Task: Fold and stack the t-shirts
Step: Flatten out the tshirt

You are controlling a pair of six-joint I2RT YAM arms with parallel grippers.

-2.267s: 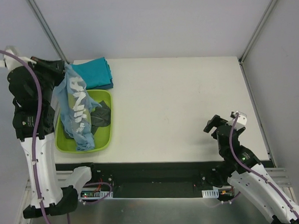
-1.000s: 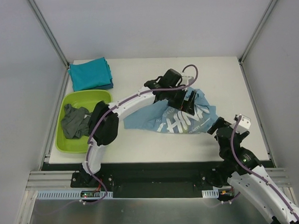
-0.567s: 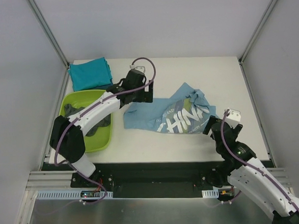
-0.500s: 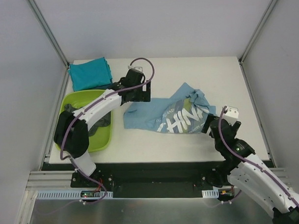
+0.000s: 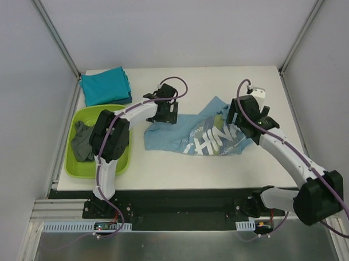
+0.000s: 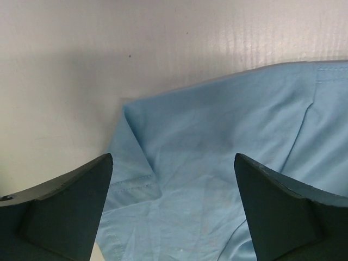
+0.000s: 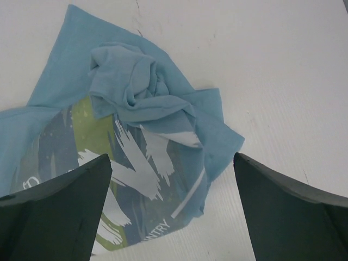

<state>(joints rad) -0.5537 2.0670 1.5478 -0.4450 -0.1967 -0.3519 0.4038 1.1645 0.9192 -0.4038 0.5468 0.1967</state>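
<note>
- Light-blue tee (image 5: pixel 197 135) lies crumpled and part spread on the counter (image 5: pixel 219 83), about mid-way between the left and right edges, print side up with white and green lettering.
- Top view: left pincer (image 5: pixel 166 118) sits over the tee's left end, the arm reaching across from the left edge side.
- Top view: right pincer (image 5: pixel 236 118) sits over the tee's right end, next to a bunched lump of cloth.
- Top view: teal tee pile (image 5: pixel 106 87) lies folded at the far left corner of the counter.
- Top view: lime-green tub (image 5: pixel 87 169) stands along the left edge, dark-grey tee (image 5: pixel 83 140) heaped inside it.
- Left wrist view: left pincer (image 6: pixel 171 157) has its jaws spread wide with nothing clamped. A hemmed corner of the light-blue tee (image 6: pixel 217 163) lies flat between them, bare counter beyond it. Can't tell if the tips touch the cloth.
- Right wrist view: right pincer (image 7: pixel 171 157) is also spread wide and holds nothing. The tee's twisted bunched lump (image 7: pixel 136 81) sits ahead of the jaws, the white and green print runs between them, and the tee's edge ends toward the right jaw.
</note>
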